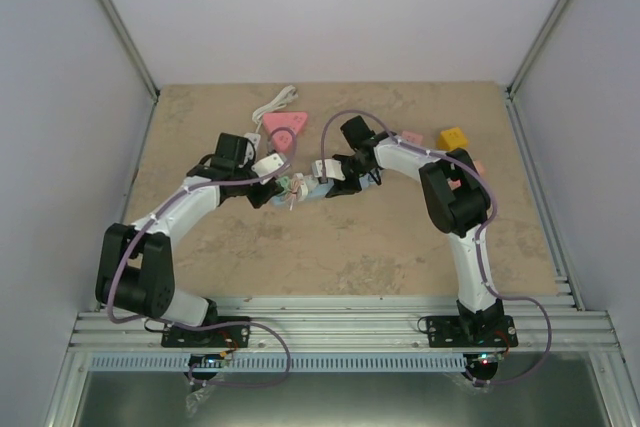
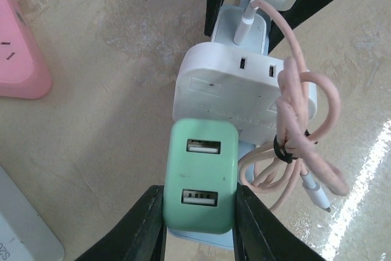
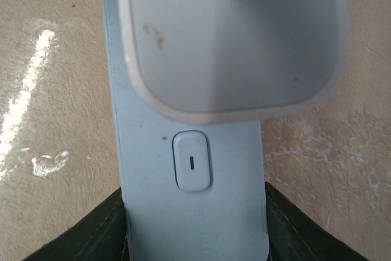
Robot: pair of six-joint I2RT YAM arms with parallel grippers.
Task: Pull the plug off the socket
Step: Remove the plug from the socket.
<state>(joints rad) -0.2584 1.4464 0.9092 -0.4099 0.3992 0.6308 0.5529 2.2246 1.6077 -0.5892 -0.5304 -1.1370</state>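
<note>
The plug [image 2: 201,175] is a mint-green charger with two USB ports, standing on the near end of the light-blue socket strip [image 2: 244,25]. My left gripper [image 2: 200,212] is shut on the plug's two sides. From the other end, my right gripper [image 3: 195,236] is shut on the socket strip [image 3: 195,212], just behind its rocker switch [image 3: 192,161]. In the top view both grippers meet at mid-table, left gripper [image 1: 272,183] and right gripper [image 1: 338,179] either side of the strip [image 1: 312,190]. Whether the plug's pins are still seated is hidden.
A white adapter [image 2: 238,90] with a bundled pink cable [image 2: 299,132] is also plugged into the strip. A pink triangular socket [image 1: 285,130] and a white cable [image 1: 275,103] lie behind. A yellow block [image 1: 452,137] sits far right. A white object [image 2: 24,230] lies near my left gripper.
</note>
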